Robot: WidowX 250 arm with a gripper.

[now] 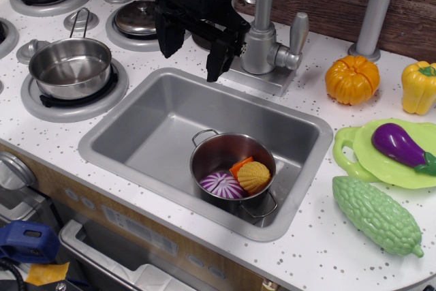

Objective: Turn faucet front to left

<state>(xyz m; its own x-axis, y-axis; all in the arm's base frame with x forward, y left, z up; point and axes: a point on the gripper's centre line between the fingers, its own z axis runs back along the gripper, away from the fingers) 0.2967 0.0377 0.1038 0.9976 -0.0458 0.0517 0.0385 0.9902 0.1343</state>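
Faucet (267, 49) is your landmark, so everything below is placed off it. It sits on its square base plate at the back rim of the sink (136, 141), thick body upright, thin pipe going straight up out of the top of the shot, and the paddle lever (297, 32) sticking up on its right side.

Your claw (194, 52) is hanging just left of the faucet, over the sink's back edge. Both black fingers point down and they're spread wide with nothing between them. The right finger (219, 59) is close beside the faucet body, but you can't really tell from this angle if it's touching.

In front of the faucet, down in the sink, there's a small steel pot (234, 170) holding a purple-and-white striped piece, an orange wedge and a yellow shell-shaped thing.

Right of the faucet on the counter (320, 250) you've got an orange pumpkin (351, 80), then a yellow pepper (418, 86) further out. A plain grey pole (373, 8) stands behind the pumpkin. Further forward on that side: green plate (381, 165) with an eggplant (400, 146) on it, and a bumpy green gourd (377, 215) in front of that.

Left of the faucet, a steel saucepan (70, 66) sits on a burner.
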